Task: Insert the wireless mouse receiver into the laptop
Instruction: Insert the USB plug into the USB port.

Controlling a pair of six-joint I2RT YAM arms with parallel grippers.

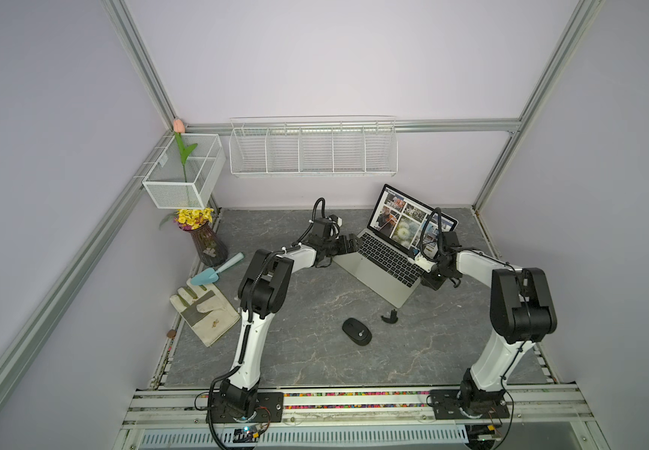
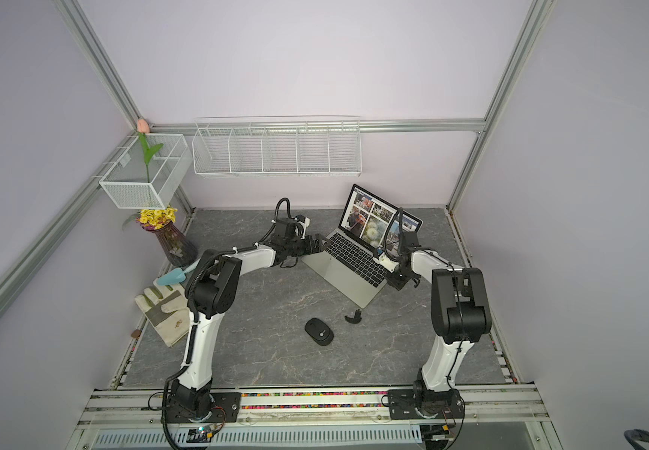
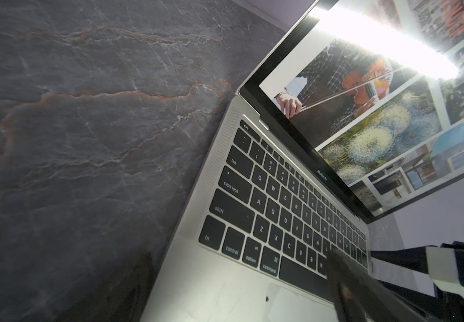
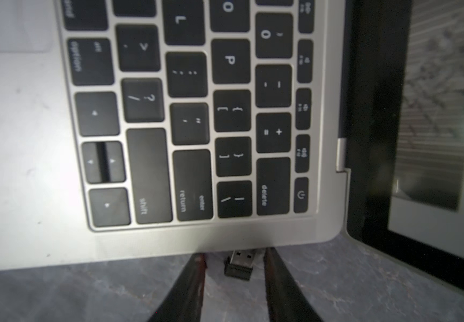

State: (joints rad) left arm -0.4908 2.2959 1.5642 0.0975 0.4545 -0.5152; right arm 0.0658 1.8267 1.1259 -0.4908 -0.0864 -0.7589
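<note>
The silver-grey laptop (image 1: pixel 377 269) (image 2: pixel 344 274) stands open at the back right of the table, its screen showing photos. In the right wrist view the wireless mouse receiver (image 4: pixel 239 263), a tiny black stub with a metal plug, points into the laptop's (image 4: pixel 30 139) right side edge near the return key. Whether it sits in a port I cannot tell. My right gripper (image 4: pixel 235 255) (image 1: pixel 430 278) is open, one finger on each side of the receiver and clear of it. My left gripper (image 1: pixel 348 243) (image 3: pixel 239 259) is open and straddles the laptop's (image 3: pixel 225 278) left edge.
A black oval mouse (image 1: pixel 356 331) and a curved black cover piece (image 1: pixel 390 316) lie in front of the laptop. At the left are a work glove (image 1: pixel 204 311), a blue trowel (image 1: pixel 217 270) and a vase of yellow flowers (image 1: pixel 208 241). Wire baskets (image 1: pixel 313 150) hang on the back wall.
</note>
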